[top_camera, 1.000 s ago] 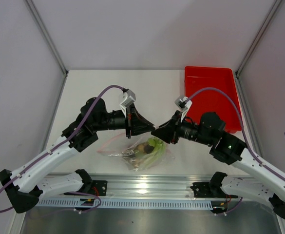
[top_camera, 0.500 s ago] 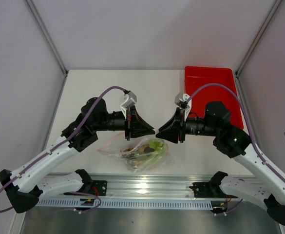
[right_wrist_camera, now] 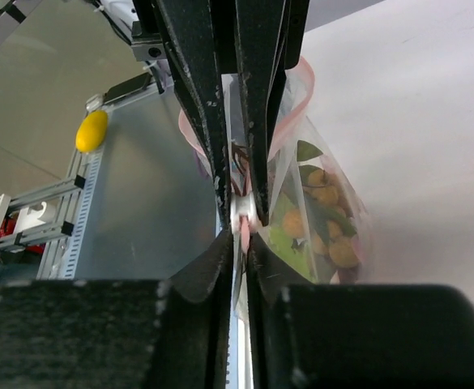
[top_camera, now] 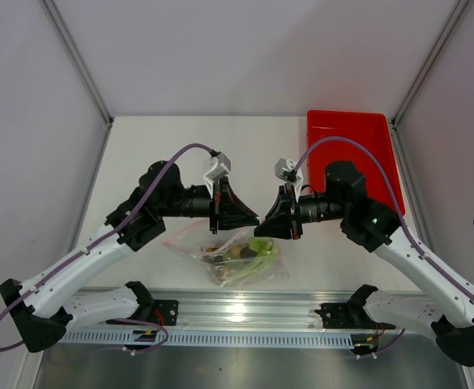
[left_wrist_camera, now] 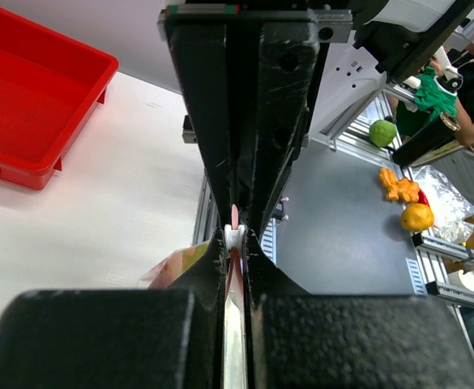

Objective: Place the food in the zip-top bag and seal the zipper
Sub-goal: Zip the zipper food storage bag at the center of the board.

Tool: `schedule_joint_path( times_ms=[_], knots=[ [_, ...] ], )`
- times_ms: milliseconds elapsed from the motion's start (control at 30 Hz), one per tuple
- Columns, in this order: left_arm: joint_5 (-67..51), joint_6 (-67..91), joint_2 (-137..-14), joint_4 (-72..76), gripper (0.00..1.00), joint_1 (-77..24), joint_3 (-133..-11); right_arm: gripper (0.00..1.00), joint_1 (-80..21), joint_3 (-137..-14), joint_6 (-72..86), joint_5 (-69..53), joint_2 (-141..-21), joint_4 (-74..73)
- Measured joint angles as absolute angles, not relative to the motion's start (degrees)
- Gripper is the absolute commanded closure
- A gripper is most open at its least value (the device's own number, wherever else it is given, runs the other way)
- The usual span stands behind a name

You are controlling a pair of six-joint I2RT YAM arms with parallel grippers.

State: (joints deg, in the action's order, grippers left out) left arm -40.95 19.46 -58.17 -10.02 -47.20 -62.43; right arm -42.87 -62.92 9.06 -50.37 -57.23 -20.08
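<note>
Now the right fingers (top_camera: 271, 226) have swung back in against the left fingers (top_camera: 246, 216); both pinch the zipper (left_wrist_camera: 234, 220) tight, food (top_camera: 249, 250) already bagged, so sealing looks underway.

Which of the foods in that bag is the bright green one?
The long leek-like stalk; the grapes beside it are small, round and yellow-orange.

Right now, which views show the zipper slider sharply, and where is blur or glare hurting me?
Left wrist: white slider sharp, near fingers blurred. Right wrist: slider washed out, zip-top bag clear. Top external: even light, glare on the aluminium rail, slider too small to make out.
</note>
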Motion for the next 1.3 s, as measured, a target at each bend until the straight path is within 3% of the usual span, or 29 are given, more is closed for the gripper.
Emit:
schedule_joint_path(
  times_ms=[67,100,367,800,933,1300],
  knots=[
    [-41.0,19.5,-58.3,-10.0,0.99,-47.2,-62.4,0.94,-42.8,-63.0,9.1,-51.4,-58.2,-19.7],
    [-41.1,19.5,-58.4,-10.0,0.99,-47.2,-62.4,1.00,-42.7,-63.2,9.2,-51.9,-58.8,-19.7],
    [-40.8,19.4,-58.5,-10.5,0.99,-47.2,-62.5,1.00,-42.6,-63.5,9.9,-52.1,-60.0,-19.7],
    [-33.6,19.5,-60.6,-13.1,0.99,-46.7,-66.1,1.00,-44.2,-63.4,23.5,-27.2,-55.7,-19.2],
    [-32.6,19.4,-60.6,-13.9,0.94,-46.6,-66.2,1.00,-45.1,-63.2,27.2,-21.9,-55.0,-19.4],
    [-32.0,19.0,-59.5,-16.0,0.93,-46.6,-66.2,1.00,-46.2,-61.2,28.7,-19.9,-53.5,-16.6]
  ],
)
